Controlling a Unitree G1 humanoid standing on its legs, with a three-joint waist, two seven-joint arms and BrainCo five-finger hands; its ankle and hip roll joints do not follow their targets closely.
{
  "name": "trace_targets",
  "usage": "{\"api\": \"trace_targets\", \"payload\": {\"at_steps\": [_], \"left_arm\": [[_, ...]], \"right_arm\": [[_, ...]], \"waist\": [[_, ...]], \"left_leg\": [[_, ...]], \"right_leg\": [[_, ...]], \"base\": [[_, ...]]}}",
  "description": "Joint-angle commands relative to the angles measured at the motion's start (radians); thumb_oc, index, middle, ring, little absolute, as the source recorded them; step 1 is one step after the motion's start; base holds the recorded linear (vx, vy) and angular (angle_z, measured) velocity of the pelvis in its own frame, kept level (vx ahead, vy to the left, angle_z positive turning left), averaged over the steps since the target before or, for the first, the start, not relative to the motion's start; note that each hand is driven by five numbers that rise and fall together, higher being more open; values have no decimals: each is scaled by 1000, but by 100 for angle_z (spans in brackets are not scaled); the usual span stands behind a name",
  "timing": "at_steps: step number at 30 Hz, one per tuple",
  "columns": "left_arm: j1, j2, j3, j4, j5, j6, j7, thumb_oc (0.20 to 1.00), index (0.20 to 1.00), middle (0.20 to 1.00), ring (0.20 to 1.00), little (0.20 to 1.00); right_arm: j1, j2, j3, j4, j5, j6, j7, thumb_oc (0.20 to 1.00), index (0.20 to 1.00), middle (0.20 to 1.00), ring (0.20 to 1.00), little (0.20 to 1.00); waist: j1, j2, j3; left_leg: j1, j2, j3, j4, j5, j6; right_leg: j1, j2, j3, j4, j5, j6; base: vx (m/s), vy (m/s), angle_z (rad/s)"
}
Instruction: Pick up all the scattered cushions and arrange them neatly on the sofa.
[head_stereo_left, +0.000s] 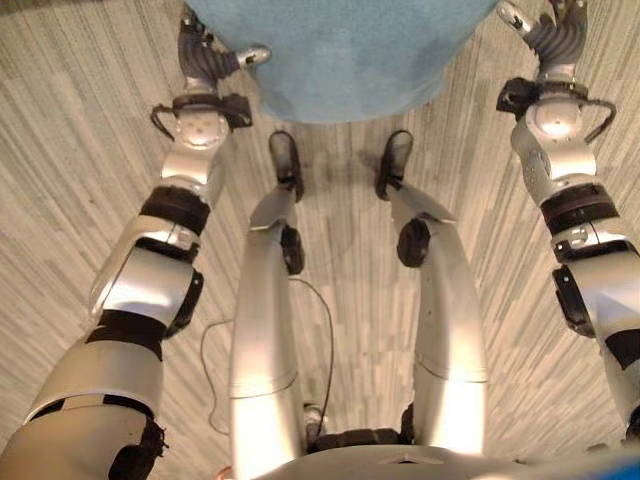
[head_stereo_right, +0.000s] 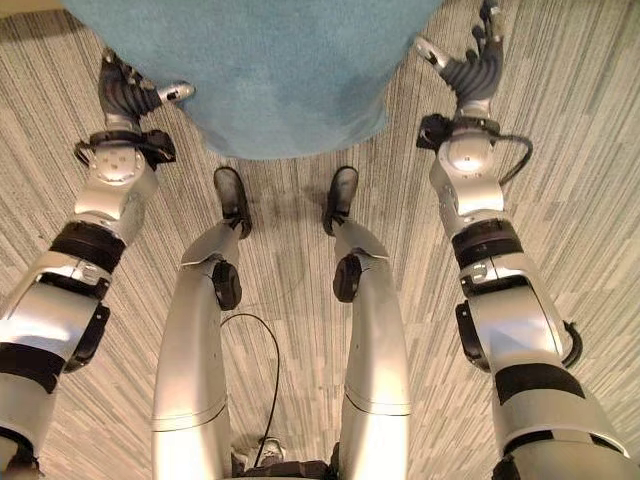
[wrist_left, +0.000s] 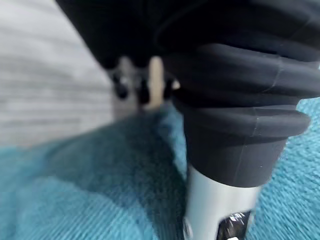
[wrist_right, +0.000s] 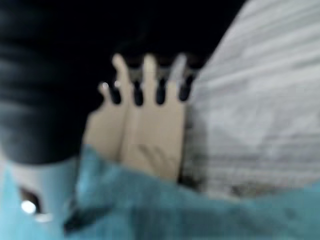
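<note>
- Cushion (head_stereo_left: 345, 55), teal, fuzzy fabric, is showing at the top of both eye views, sitting between the two hands above striped grey carpet (head_stereo_left: 80, 150).
- Left hand (head_stereo_left: 215, 60) is pressing against the cushion's left edge; one silver finger (head_stereo_left: 252, 55) is lying on the fabric, the rest are ending short of the frame's top edge in the right eye view.
- Right hand (head_stereo_right: 475, 65) is sitting beside the cushion's right edge; the right eye view is showing its fingers spread and fairly straight, thumb (head_stereo_right: 432, 50) pointing toward the cushion, a narrow strip of carpet showing between hand and fabric. Left eye view is cutting this hand off at the top.
- Left wrist view is adding teal cushion fabric (wrist_left: 75, 190) right up against the ribbed cover, with dark fingertips (wrist_left: 120, 90) far off and blurred; can't tell how those fingers are curling.
- Right wrist view is showing straight fingers (wrist_right: 150, 75) with dark tips fanned out, relaxed, gripping nothing, over a beige surface (wrist_right: 150, 135); teal fabric (wrist_right: 175, 210) is lying close along the cover side, carpet beyond.
- Can't tell from any view whether the cushion is resting on the floor or lifted.
</note>
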Motion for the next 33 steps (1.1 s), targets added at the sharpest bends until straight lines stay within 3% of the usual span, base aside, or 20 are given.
{"api": "trace_targets", "payload": {"at_steps": [1,12,22,23,24,25,26,33], "left_arm": [[72,-2,17,-32,-14,-51,27,1000,1000,1000,1000,1000],[-38,-52,-63,-69,7,-54,61,1000,1000,1000,1000,1000],[-166,-162,-99,-66,-22,-76,119,1000,1000,1000,1000,1000],[-180,-188,-93,-66,-40,-82,127,1000,1000,1000,1000,1000],[-183,-198,-90,-66,-46,-84,131,589,589,589,589,589],[-185,-212,-84,-69,-55,-89,135,507,507,507,507,507],[-183,-220,-83,-74,-58,-90,137,200,200,200,200,200],[-113,-235,-50,-138,-73,-102,122,200,200,200,200,200]], "right_arm": [[70,-8,49,-36,21,-46,-11,1000,1000,1000,1000,1000],[-65,47,151,9,23,-38,-8,1000,1000,1000,1000,1000],[-240,243,269,120,-11,-8,-30,1000,1000,1000,1000,1000],[-253,283,271,126,9,-10,-27,931,931,931,931,931],[-257,297,272,128,19,-12,-25,200,200,200,200,200],[-262,314,270,124,33,-19,-20,200,200,200,200,200],[-261,323,270,119,43,-23,-17,200,200,200,200,200],[-217,345,230,1,53,-69,-12,200,200,200,200,200]], "waist": [[-26,41,-98],[-14,49,-50],[16,63,-8],[19,63,-10],[20,64,-12],[21,64,-14],[21,65,-16],[10,54,-98]], "left_leg": [[21,-13,-121,71,-106,-33],[-11,-18,-136,117,-101,-45],[-12,-20,-154,110,-83,-58],[-12,-22,-155,106,-82,-60],[-12,-23,-157,105,-81,-61],[-12,-23,-159,102,-79,-62],[-12,-24,-161,101,-78,-62],[-12,-31,-158,74,-72,-67]], "right_leg": [[43,-36,13,12,-28,165],[28,-36,17,49,-31,158],[28,-33,20,56,-36,156],[28,-31,21,55,-37,156],[28,-31,18,53,-37,156],[28,-30,18,50,-36,156],[28,-29,17,50,-36,156],[29,-16,9,26,-22,155]], "base": [[44,-16,-1],[3,-1,0],[4,-3,2],[8,-11,3],[0,0,0],[8,4,4],[9,1,6],[0,12,3]]}}
